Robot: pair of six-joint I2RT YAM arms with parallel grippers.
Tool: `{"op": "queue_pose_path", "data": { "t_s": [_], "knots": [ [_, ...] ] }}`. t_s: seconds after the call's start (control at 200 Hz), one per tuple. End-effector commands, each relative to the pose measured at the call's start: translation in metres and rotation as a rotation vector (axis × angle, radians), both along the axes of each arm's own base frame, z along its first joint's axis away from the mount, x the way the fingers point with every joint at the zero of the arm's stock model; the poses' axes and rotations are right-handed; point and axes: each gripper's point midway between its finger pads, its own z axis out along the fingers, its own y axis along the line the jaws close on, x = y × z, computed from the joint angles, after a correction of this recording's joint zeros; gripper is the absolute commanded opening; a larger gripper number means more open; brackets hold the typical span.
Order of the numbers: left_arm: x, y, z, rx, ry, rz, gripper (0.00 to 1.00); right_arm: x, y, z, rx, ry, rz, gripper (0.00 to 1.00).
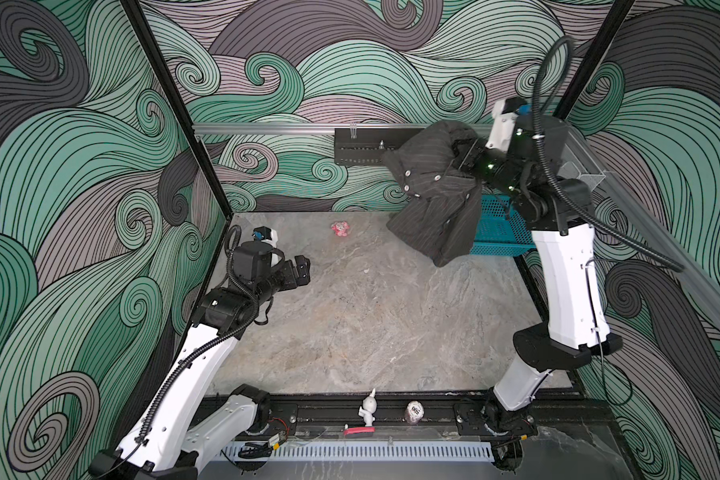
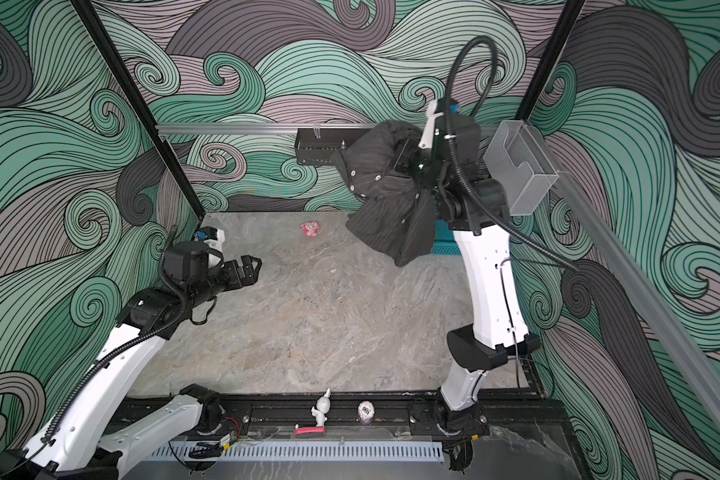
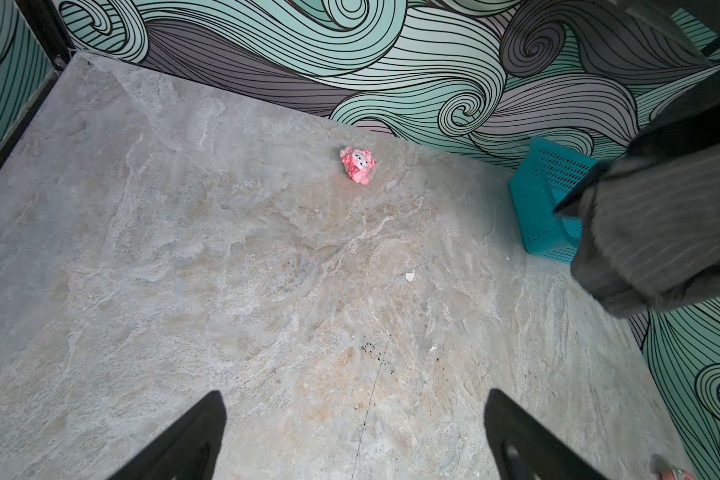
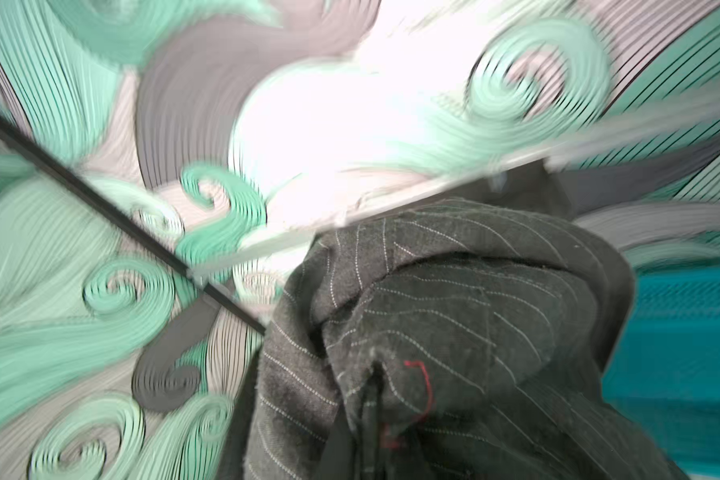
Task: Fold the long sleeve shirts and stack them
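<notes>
- My right pincer was clamped shut on a bunched fold of the dark pinstriped shirt. It held the shirt in the air above the teal basket, on the basket's side towards the middle of the table.
- My left pincer stood wide open with nothing in it, high over the table and well away from the basket.
- By my judgement the task had barely started. The shirt was lifted out of the basket, but it was not laid out, no fold was made, and no stack showed anywhere on the table.
- Left to do: spread it flat, fold the sleeves and body, then place it.
- The shirt hung crumpled, its long axis roughly upright. The gathered top sat at my pincer and the loose end pointed down past the basket's front wall.
- The buttoned strip faced away from the basket.
- I could not tell whether the lowest cloth touched the table.
</notes>
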Motion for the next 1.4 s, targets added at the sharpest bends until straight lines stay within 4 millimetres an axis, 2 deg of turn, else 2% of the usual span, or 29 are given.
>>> {"op": "queue_pose_path", "data": {
  "t_s": [0.0, 0.08, 0.185, 0.305, 0.355, 0.475, 0.55, 0.615, 0.72, 0.841, 0.921, 0.996, 1.106, 1.301, 1.396],
  "knots": [
    [-0.015, 0.011, -0.002, 0.028, 0.016, 0.034, 0.99, -0.007, 0.052, -0.043, -0.061, 0.091, 0.133, 0.0],
    [-0.021, 0.015, 0.0, 0.037, 0.005, 0.039, 0.99, -0.018, 0.086, -0.075, -0.096, 0.143, 0.204, 0.0],
    [-0.028, 0.02, 0.001, 0.048, -0.003, 0.047, 0.99, -0.034, 0.115, -0.112, -0.104, 0.201, 0.241, 0.0],
    [-0.033, 0.023, 0.0, 0.054, -0.002, 0.051, 0.99, -0.051, 0.129, -0.167, -0.041, 0.272, 0.203, 0.01],
    [-0.035, 0.023, -0.001, 0.053, 0.001, 0.052, 0.99, -0.056, 0.129, -0.198, -0.018, 0.32, 0.172, 0.03],
    [-0.04, 0.021, -0.005, 0.034, 0.015, 0.044, 0.98, -0.068, 0.126, -0.267, -0.02, 0.429, 0.129, 0.26],
    [-0.042, 0.019, -0.01, 0.022, 0.028, 0.037, 0.98, -0.076, 0.116, -0.293, -0.061, 0.473, 0.107, 0.5],
    [-0.045, 0.018, -0.018, 0.017, 0.048, 0.03, 0.99, -0.081, 0.103, -0.299, -0.112, 0.467, 0.089, 0.64],
    [-0.048, 0.015, -0.035, 0.018, 0.097, 0.012, 0.99, -0.089, 0.074, -0.292, -0.241, 0.422, 0.046, 0.79],
    [-0.052, 0.008, -0.061, 0.008, 0.168, -0.025, 0.98, -0.101, 0.046, -0.285, -0.366, 0.379, 0.032, 0.85],
    [-0.056, 0.003, -0.079, -0.005, 0.217, -0.044, 0.98, -0.114, 0.043, -0.287, -0.432, 0.347, 0.103, 0.84],
    [-0.059, 0.001, -0.092, -0.018, 0.249, -0.046, 0.98, -0.134, 0.062, -0.295, -0.521, 0.285, 0.253, 0.81],
    [-0.062, 0.004, -0.096, -0.027, 0.245, -0.027, 0.98, -0.178, 0.109, -0.316, -0.735, 0.135, 0.546, 0.79],
    [-0.073, 0.028, -0.073, -0.016, 0.148, 0.084, 0.99, -0.264, 0.179, -0.366, -1.001, -0.096, 0.993, 0.77],
    [-0.081, 0.041, -0.061, -0.008, 0.094, 0.135, 0.99, -0.285, 0.196, -0.395, -1.059, -0.076, 1.101, 0.76]
  ]
}}
